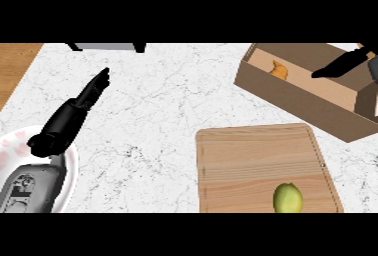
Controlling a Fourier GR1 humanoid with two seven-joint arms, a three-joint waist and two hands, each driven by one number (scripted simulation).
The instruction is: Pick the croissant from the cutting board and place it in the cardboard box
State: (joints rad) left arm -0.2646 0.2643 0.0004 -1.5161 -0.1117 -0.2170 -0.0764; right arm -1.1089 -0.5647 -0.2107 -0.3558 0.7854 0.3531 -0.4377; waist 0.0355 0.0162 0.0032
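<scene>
Though the croissant [279,70] looks light and crumbly, it already lies in the cardboard box [295,95], the right hand [341,64] straight-fingered above it.

Open bench [170,100] lies between the cutting board [258,155] and the plate [15,145]. The cardboard box [295,92] walls block the right side.

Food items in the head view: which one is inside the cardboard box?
The orange-brown croissant, lying in the cardboard box near its far-left corner. The other food, a yellow-green fruit, sits on the wooden cutting board instead.
</scene>
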